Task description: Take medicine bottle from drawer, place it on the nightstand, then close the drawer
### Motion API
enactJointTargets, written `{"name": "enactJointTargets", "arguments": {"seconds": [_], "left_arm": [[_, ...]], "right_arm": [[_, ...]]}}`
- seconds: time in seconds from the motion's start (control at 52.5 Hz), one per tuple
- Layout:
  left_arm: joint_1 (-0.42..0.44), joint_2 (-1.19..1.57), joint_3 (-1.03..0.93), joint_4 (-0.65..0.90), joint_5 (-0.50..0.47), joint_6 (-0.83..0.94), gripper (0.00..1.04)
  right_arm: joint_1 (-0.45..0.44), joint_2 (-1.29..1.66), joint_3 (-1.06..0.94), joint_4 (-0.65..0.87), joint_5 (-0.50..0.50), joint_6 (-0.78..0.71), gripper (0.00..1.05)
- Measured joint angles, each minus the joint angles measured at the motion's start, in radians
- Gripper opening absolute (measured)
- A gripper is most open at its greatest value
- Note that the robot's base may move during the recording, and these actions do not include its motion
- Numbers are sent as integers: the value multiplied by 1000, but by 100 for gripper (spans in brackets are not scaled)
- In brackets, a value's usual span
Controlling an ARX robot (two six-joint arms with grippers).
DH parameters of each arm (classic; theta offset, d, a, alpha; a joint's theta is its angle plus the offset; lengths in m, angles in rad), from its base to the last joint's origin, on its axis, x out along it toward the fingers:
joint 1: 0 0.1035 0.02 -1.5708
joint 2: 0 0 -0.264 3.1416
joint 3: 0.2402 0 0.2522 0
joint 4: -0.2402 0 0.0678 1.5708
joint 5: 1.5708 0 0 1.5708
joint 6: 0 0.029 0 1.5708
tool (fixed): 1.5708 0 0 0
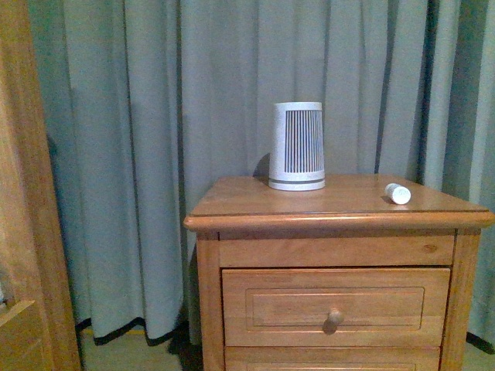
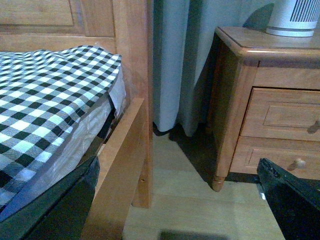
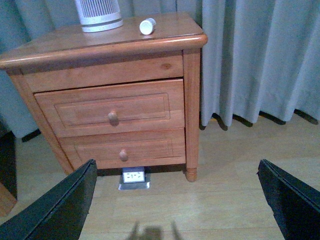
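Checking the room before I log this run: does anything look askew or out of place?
One thing: the medicine bottle lies on its side near the right edge of the nightstand top, not upright. The drawer looks shut, and the ribbed device stands straight.

Both claws (image 3: 175, 200) show seemingly plain black, wedge-shaped fingers (image 3: 60, 207).

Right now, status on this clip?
Both grippers open, empty. Bottle lying on nightstand top, beside ribbed device. Drawer shut. Nothing in the way.
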State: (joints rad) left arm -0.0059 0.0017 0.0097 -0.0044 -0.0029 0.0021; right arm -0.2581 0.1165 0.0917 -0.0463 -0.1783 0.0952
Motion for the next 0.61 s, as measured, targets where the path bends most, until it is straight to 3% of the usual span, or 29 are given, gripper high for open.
{"name": "enactJointTargets", "arguments": {"seconds": [0.114,0.19,0.248,0.286,0.343,0.533,0.609], "left_arm": [[0,0,0,0,0,0,98],[0,0,0,0,0,0,98],[0,0,0,0,0,0,98],[0,0,0,0,0,0,98],[0,0,0,0,0,0,98],[0,0,0,0,0,0,98],[0,0,0,0,0,0,98]], "right_arm": [[19,-29,-23,56,-48,-53,80],[51,-42,-28,57,-19,-68,68],[89,-53,-41,55,19,-78,53],[149,-63,-45,47,109,-83,44],[214,-80,-56,46,161,-85,35],[252,-108,-78,45,175,-90,3],[254,-109,-78,45,175,-92,3]]}}
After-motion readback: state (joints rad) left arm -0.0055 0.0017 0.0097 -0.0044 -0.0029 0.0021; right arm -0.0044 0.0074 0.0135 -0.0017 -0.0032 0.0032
